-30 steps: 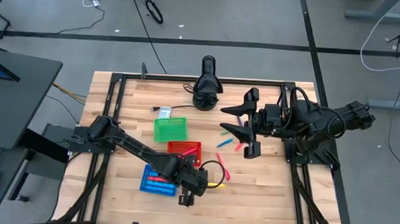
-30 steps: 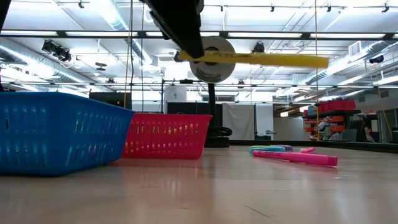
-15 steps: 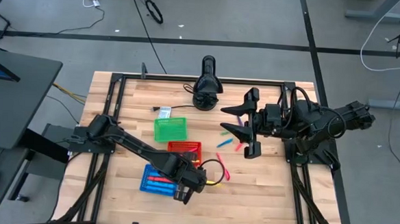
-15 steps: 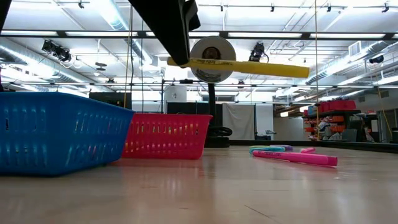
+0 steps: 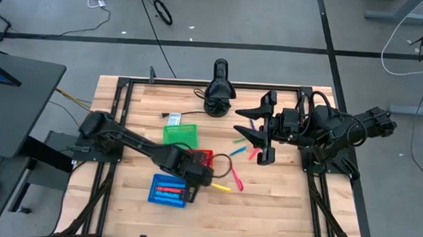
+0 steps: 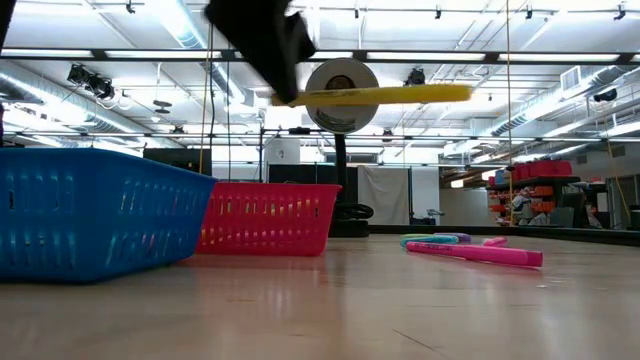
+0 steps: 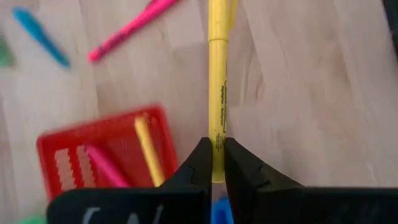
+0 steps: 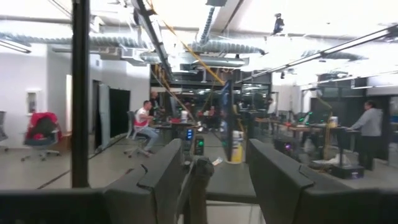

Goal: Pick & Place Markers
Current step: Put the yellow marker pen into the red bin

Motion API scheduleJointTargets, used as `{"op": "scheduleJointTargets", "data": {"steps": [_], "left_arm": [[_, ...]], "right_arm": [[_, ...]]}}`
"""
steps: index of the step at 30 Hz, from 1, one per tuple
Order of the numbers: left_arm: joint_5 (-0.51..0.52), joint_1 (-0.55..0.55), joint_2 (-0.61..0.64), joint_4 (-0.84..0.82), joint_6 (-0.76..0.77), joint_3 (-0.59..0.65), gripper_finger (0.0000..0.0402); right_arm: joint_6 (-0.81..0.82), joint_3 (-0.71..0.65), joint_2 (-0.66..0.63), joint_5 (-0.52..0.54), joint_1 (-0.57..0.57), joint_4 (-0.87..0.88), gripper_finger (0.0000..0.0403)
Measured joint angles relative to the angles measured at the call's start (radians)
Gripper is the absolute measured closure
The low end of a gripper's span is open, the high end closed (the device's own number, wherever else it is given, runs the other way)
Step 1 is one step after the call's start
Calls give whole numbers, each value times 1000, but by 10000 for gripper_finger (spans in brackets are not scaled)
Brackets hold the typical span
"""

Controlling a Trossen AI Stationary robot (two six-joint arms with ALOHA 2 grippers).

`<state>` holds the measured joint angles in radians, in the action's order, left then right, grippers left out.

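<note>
The wooden worktop (image 5: 280, 195) carries three baskets in a loose cluster: the blue basket (image 5: 168, 191) nearest its front edge, the red basket (image 5: 197, 158) beside it, the green basket (image 5: 180, 136) behind. My left tool (image 5: 202, 178) hangs between the blue and red baskets, its fingers (image 7: 200, 163) clamped on one end of a yellow marker (image 7: 217, 87) held clear of the wood and roughly level; the rest of the marker juts straight out ahead of the fingertips. Inside the red basket lie another yellow marker (image 7: 148, 149) and a pink one (image 7: 103, 165). My right tool (image 5: 263, 132) hovers over the worktop's right half, its fingers partly open. Near it, loose on the wood, lie several markers (image 5: 243, 148), among them a blue marker (image 5: 238, 147) and a long pink marker (image 6: 472, 253).
</note>
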<state>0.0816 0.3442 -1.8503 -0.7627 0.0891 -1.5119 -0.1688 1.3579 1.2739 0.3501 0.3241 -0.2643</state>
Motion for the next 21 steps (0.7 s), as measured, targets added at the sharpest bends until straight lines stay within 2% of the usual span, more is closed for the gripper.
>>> {"op": "scheduleJointTargets", "data": {"steps": [10,21], "left_arm": [[-16,-89,222,178,29,298,379],[-37,-194,394,264,23,557,379]], "right_arm": [[-61,0,0,42,0,-17,218],[-61,0,0,60,0,-17,218]]}}
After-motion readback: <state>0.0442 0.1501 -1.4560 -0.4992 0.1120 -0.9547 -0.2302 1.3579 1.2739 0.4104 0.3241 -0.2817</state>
